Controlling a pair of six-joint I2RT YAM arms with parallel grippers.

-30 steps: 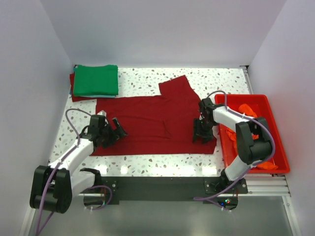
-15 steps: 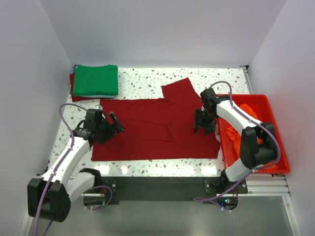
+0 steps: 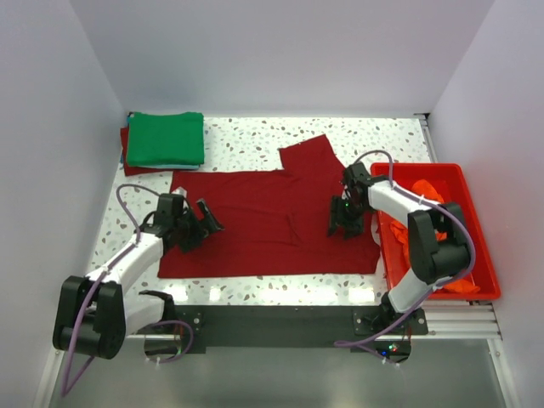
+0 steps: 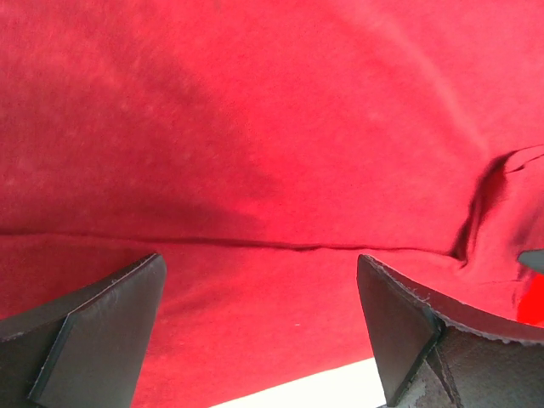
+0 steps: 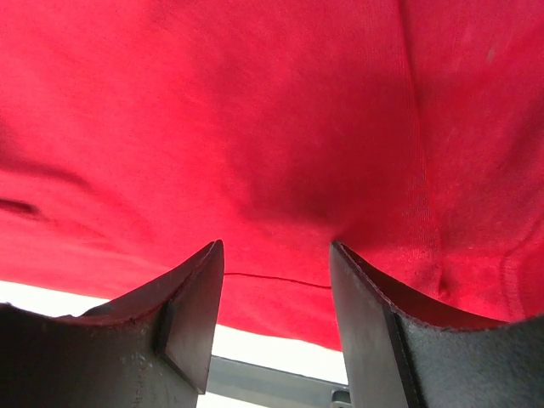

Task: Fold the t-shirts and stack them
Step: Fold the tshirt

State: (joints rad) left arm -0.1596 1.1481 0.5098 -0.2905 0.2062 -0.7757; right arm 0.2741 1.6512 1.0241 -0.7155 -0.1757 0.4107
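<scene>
A dark red t-shirt [image 3: 263, 217] lies spread flat across the middle of the table, with one sleeve [image 3: 308, 155] pointing to the far side. My left gripper [image 3: 204, 228] hovers open over its left part. The left wrist view shows red cloth [image 4: 272, 127] under the wide-apart fingers [image 4: 110, 314] and nothing between them. My right gripper [image 3: 344, 223] is low over the shirt's right part. Its jaws are open above the red cloth [image 5: 272, 127] near the hem. A folded green t-shirt [image 3: 166, 138] rests on a folded dark red one [image 3: 127, 163] at the back left.
A red plastic tub [image 3: 425, 167] stands at the right edge of the table and holds crumpled orange shirts [image 3: 425, 189]. Speckled white tabletop [image 3: 255, 136] shows behind and in front of the spread shirt. The walls close in on three sides.
The spread shirt has been drawn slightly toward the near edge of the table. Both grippers moved outward, then back a little inward. Neither has closed.
</scene>
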